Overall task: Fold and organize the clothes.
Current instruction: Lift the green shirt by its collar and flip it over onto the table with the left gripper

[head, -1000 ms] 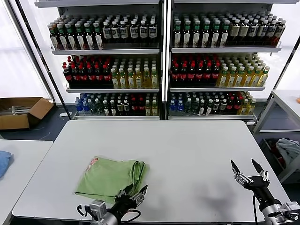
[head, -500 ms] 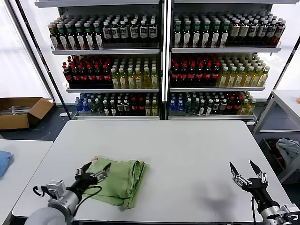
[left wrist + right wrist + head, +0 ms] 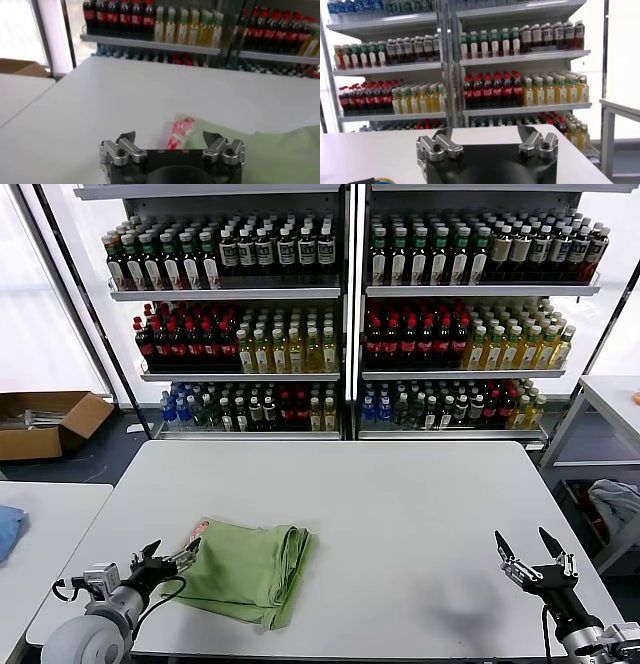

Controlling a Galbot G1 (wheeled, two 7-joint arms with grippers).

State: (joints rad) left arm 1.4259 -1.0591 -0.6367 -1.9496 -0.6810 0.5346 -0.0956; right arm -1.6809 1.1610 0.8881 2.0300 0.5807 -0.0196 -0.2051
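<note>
The green shirt (image 3: 245, 569), lying folded on the near left of the table (image 3: 400, 514), is judged soft, light and floppy, best pinched at its left edge by the spread left tool (image 3: 168, 557), empty just beside it.

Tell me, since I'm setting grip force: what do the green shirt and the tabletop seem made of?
Green shirt: soft matte knit, likely cotton; it lies folded in limp, rounded layers with a printed logo. Tabletop: hard, smooth pale grey surface, probably laminate, faintly glossy.
</note>
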